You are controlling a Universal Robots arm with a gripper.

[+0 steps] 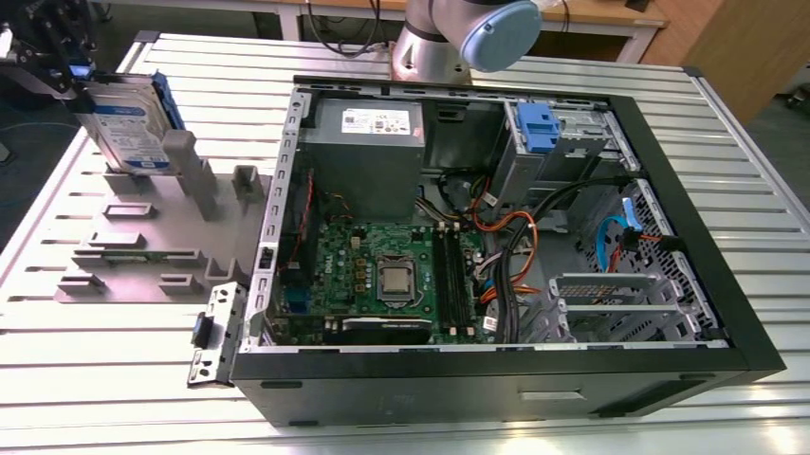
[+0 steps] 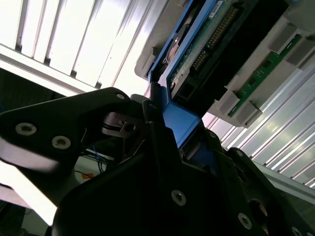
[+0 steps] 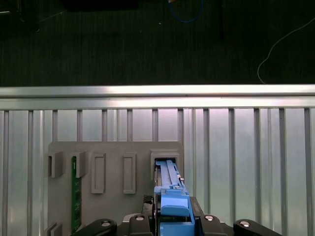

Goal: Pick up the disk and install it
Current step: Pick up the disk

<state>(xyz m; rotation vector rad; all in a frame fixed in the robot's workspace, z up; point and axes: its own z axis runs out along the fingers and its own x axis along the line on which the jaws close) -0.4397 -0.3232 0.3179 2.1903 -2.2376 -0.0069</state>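
Disk (image 1: pixel 127 123), upright in the grey holder (image 1: pixel 139 251) beside the open computer case (image 1: pixel 506 374), long axis vertical, directly below my gripper (image 3: pixel 175 219), which pinches its blue carrier frame.

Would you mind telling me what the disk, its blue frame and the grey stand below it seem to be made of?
The disk: seemingly bare metal, silvery with a paper-like label. Its frame: probably moulded plastic, uniform matt blue. The stand: likely plastic, flat matt grey with blocky slots; painted metal is possible.
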